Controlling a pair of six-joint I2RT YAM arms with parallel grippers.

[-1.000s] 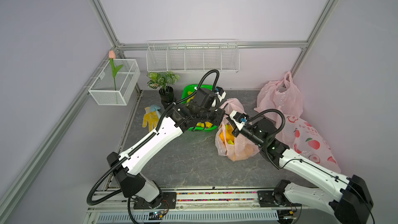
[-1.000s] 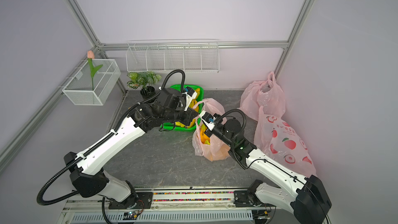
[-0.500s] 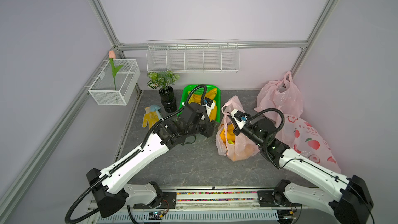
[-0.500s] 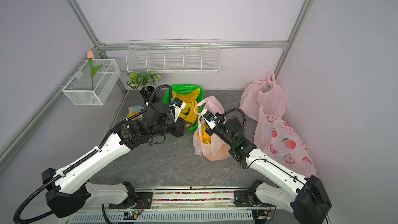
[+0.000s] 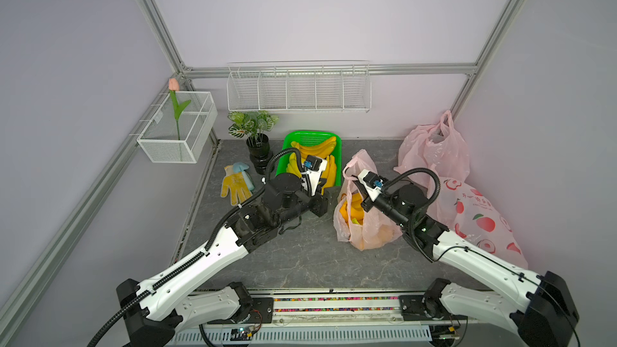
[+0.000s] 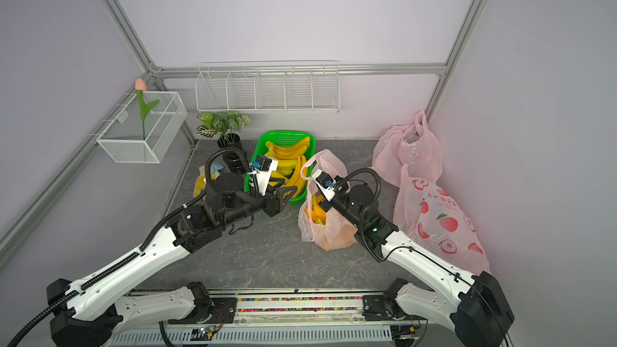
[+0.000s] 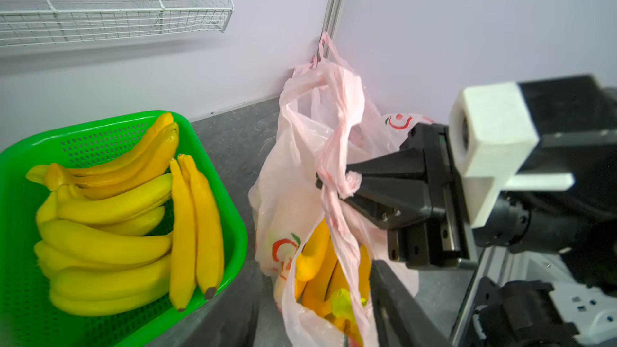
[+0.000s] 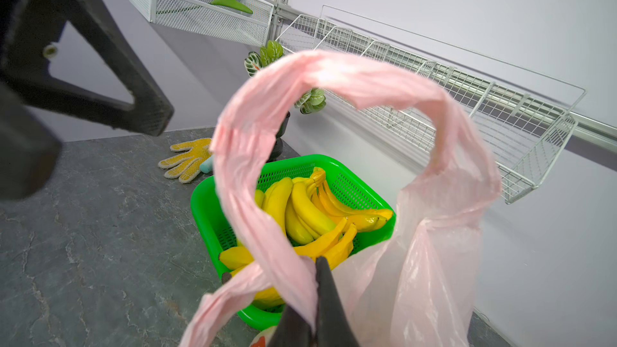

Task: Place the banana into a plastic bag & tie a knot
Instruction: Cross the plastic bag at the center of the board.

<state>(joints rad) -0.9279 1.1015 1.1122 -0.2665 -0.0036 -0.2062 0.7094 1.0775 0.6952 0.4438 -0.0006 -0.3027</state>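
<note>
Green basket [image 5: 310,134] sits by the counter's back edge. Left gripper [image 6: 289,193] hangs part-open and empty, just beside the pink bag [image 5: 364,232]. The bag stands upright mid-counter, mouth up, with the bananas [image 7: 317,255] on end inside. Right gripper [image 7: 334,183] is clamped on the base of the handle loop [image 8: 367,75]. Best for the left to grip that loop low and keep it taut.

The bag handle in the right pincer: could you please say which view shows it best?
The left wrist view: the right pincer is side-on, shut on the twisted handle. The right wrist view shows the loop but little grip; in both top views it is tiny.
</note>
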